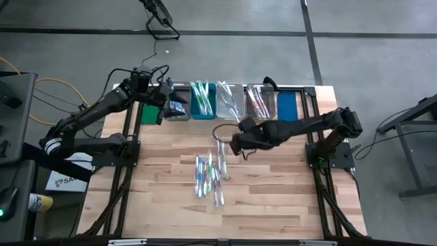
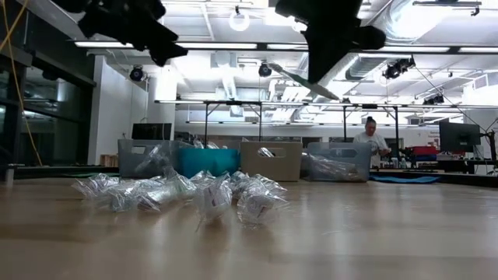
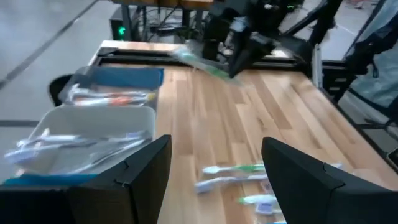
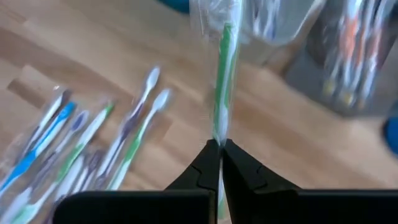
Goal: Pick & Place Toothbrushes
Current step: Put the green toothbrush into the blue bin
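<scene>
One right end effector (image 4: 219, 149) pinching green toothbrush (image 4: 222, 81)

Bright ceiling lights (image 2: 240, 19), soft shadows, blurred wrist views

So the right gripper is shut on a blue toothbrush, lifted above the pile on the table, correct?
Not quite: the toothbrush pinched in the right gripper is green, not blue, as the right wrist view shows. The rest holds: the gripper is shut on it, raised above the pile on the table.
</scene>
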You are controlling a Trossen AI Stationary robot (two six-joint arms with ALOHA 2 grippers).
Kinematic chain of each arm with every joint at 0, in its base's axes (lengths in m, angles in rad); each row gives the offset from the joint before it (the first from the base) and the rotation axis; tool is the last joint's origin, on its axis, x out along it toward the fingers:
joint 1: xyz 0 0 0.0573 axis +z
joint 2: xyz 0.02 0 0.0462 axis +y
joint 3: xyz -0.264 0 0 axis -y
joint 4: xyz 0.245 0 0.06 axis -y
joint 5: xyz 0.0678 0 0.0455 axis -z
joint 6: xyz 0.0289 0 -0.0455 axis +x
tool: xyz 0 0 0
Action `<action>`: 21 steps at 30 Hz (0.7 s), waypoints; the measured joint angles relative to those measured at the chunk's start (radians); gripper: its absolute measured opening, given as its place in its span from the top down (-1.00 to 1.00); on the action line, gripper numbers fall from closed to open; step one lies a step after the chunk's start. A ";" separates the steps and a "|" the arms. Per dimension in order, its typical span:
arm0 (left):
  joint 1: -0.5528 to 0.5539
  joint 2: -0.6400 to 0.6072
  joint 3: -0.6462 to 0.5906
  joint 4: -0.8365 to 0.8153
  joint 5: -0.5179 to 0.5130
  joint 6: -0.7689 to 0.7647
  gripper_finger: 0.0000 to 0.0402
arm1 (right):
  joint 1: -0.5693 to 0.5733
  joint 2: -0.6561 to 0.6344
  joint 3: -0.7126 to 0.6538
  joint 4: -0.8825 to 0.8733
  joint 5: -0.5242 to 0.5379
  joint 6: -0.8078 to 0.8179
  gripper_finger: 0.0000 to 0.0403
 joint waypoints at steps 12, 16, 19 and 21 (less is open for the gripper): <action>-0.161 0.033 0.000 0.185 -0.179 -0.151 -0.22 | -0.147 -0.089 0.000 0.318 -0.073 -0.535 0.98; -0.222 0.033 0.000 0.242 -0.254 -0.205 -0.22 | -0.196 -0.090 0.000 0.483 -0.172 -0.698 0.98; -0.254 0.033 0.000 0.274 -0.311 -0.241 -0.22 | -0.219 -0.090 0.000 0.607 -0.239 -0.792 0.98; -0.264 0.033 0.000 0.296 -0.333 -0.267 -0.22 | -0.228 -0.090 0.000 0.672 -0.264 -0.835 0.98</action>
